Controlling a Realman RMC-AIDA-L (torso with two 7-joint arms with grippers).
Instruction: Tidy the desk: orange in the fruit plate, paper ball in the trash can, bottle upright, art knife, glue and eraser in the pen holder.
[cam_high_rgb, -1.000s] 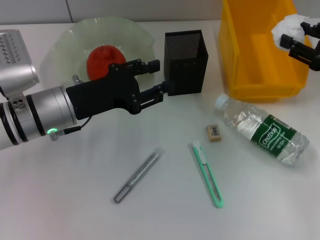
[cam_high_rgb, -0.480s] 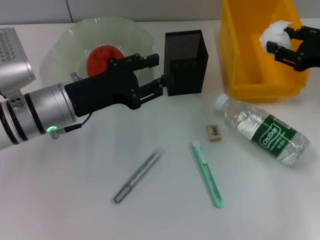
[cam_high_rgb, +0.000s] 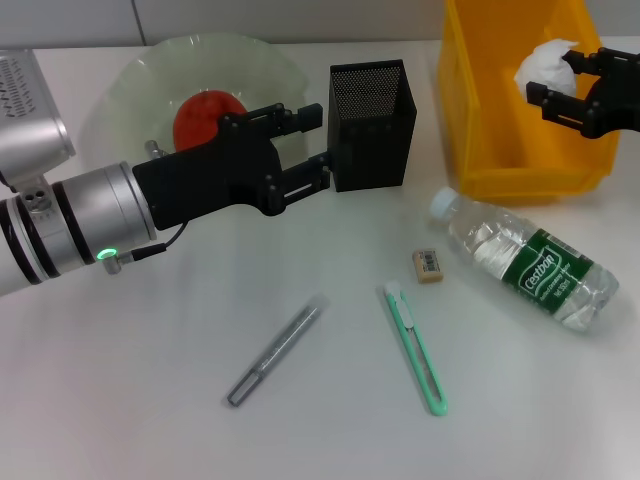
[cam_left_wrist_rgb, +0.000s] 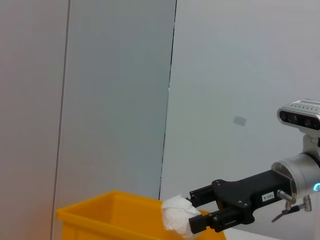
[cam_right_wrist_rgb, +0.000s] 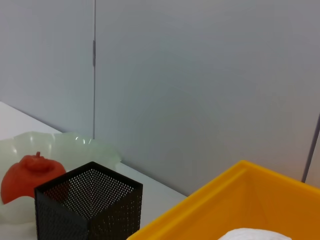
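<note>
The orange lies in the fruit plate. My left gripper hovers open and empty between the plate and the pen holder. Above the trash can, my right gripper is shut on the paper ball; the left wrist view shows the paper ball over the trash can's rim. The bottle lies on its side at the right of the desk. The eraser, art knife and glue lie flat in the middle.
The pen holder stands upright just left of the trash can, with the left gripper's fingers close to its left wall. In the right wrist view the pen holder sits between the orange and the trash can.
My right gripper has carried the paper ball leftward from the trash can's right edge to above its inside. The left gripper rose slightly and shifted a little toward the pen holder.
</note>
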